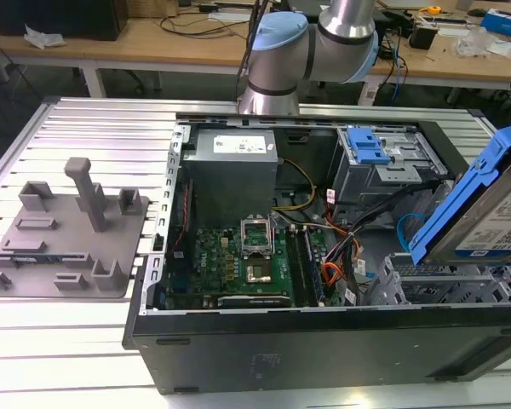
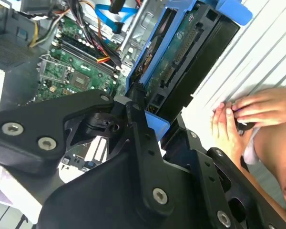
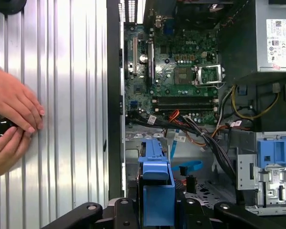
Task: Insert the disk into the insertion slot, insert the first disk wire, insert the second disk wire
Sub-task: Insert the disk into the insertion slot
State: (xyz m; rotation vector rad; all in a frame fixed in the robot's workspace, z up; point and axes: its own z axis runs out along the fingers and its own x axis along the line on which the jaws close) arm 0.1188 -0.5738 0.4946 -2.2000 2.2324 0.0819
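disk held tilted, clamped edgewise in the claw, above the insertion slot.

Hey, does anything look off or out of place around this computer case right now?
A person's hands rest on the ribbed table just beside the open case, near the tool. The disk, clamped in the tool, hangs tilted above the case.
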